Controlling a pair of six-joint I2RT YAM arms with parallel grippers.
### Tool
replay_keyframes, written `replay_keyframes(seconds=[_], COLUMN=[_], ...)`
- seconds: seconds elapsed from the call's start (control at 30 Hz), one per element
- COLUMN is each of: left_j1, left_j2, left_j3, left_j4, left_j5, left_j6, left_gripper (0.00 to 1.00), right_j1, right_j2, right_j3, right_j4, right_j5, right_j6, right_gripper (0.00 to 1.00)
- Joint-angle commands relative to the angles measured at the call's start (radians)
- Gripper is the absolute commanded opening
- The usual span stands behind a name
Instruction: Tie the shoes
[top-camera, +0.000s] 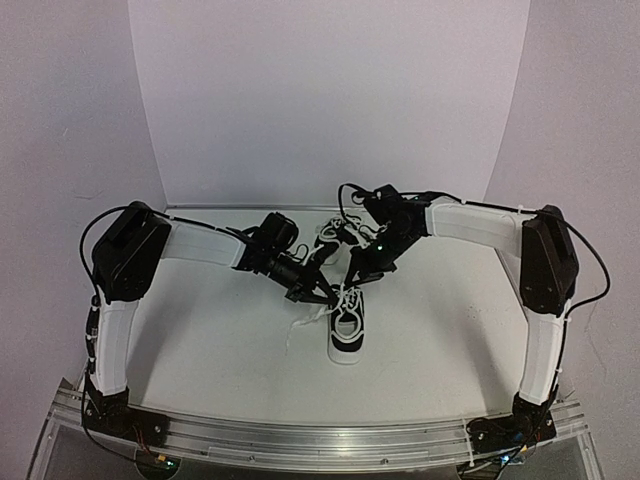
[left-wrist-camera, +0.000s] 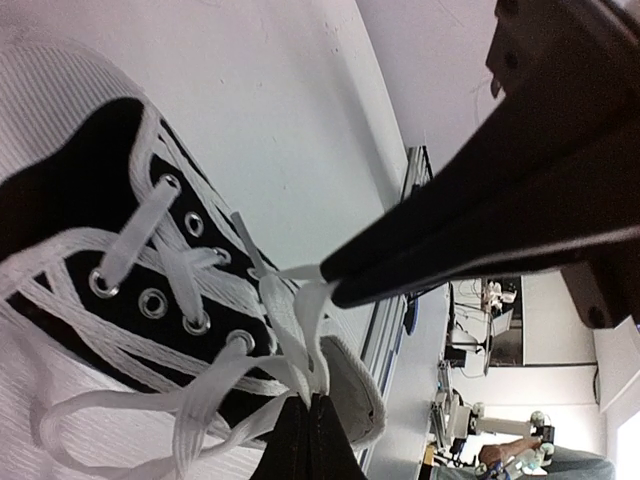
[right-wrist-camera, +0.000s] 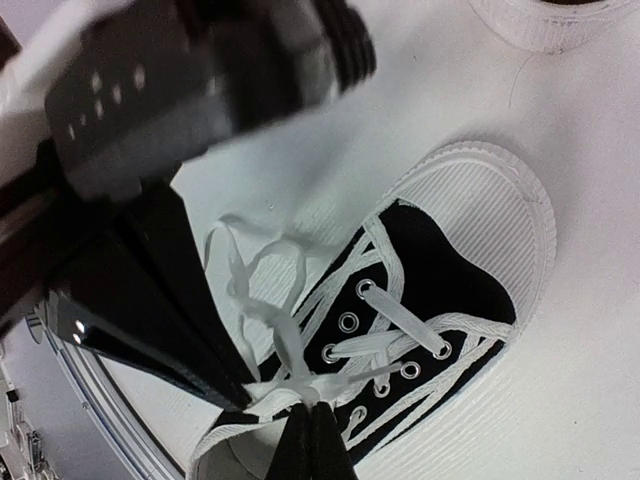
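mid-knot on the near shoe, both hands nipping lace over its throat

the near shoe (top-camera: 348, 335) sits sole-down on the worktop (top-camera: 230, 340) between the arms, and the far shoe (top-camera: 333, 236) lies behind it, partly hidden by the right arm. the left hand (top-camera: 318, 293), fingers pressed together, pinches one strand of the laces (left-wrist-camera: 290, 310) just above the top eyelets. the right hand (top-camera: 352, 275), also pressed together, nips another strand right beside it, the two tips almost meeting. the strands cross at the throat with a slack loop lying off to one side, so i judge the knot is being formed but isn't cinched. the next move likely calls for drawing the hands apart without either strand slipping or the light shoe dragging along.
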Motion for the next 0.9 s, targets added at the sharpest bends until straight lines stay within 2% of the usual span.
replay_keyframes(seconds=[0.0, 0.23, 0.4, 0.63, 0.67, 0.87], left_j1=[-0.014, -0.023, -0.03, -0.04, -0.04, -0.042], left_j2=[-0.026, -0.009, -0.003, 0.025, 0.025, 0.052], left_j3=[0.027, 0.047, 0.04, 0.069, 0.069, 0.087], left_j4=[-0.033, 0.0, 0.063, 0.047, 0.042, 0.026], left_j5=[0.058, 0.075, 0.119, 0.191, 0.193, 0.211], left_j6=[0.043, 0.038, 0.015, 0.025, 0.029, 0.04], left_gripper=[0.0, 0.0, 0.0, 0.0, 0.0, 0.0], right_j1=[-0.006, -0.006, -0.007, -0.01, -0.011, -0.04], right_j2=[-0.067, -0.077, -0.081, -0.087, -0.091, -0.16], right_j3=[-0.015, -0.027, -0.043, -0.056, -0.063, -0.15], right_j4=[0.04, 0.05, 0.05, 0.051, 0.051, 0.057], right_j5=[-0.017, -0.032, -0.033, -0.032, -0.035, -0.064], right_j6=[0.011, 0.023, 0.037, 0.058, 0.063, 0.102], right_gripper=[0.0, 0.02, 0.11, 0.11, 0.14, 0.44])
